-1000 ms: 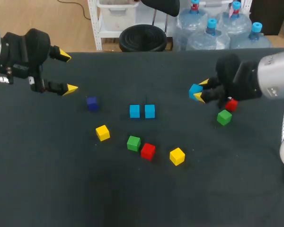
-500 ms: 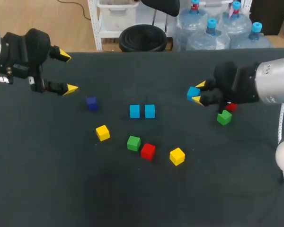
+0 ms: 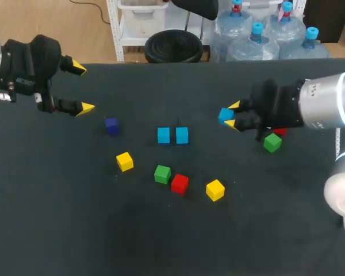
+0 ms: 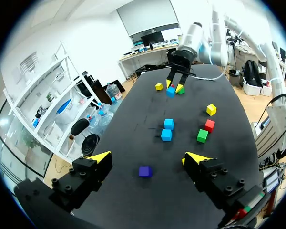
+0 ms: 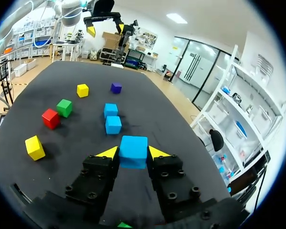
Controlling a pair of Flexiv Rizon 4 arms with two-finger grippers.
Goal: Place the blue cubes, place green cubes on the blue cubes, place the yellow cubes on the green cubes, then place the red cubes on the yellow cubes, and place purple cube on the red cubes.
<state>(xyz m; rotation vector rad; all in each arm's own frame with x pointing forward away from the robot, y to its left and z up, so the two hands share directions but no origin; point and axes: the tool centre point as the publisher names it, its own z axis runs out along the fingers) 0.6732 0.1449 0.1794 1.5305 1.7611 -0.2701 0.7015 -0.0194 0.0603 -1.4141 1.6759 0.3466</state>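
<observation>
My right gripper is shut on a blue cube, held above the table right of centre. Two more blue cubes stand side by side mid-table, ahead of that gripper. In front of them lie a yellow cube, a green cube, a red cube and another yellow cube. A purple cube sits left of the blue pair. Beside the right arm are a green cube and a partly hidden red cube. My left gripper hangs open at the far left.
The black table has open cloth along its front and at the right front. The far edge runs behind both arms.
My right gripper has carried the blue cube leftwards, toward the two blue cubes in the middle. The left arm and the loose cubes have stayed put.
</observation>
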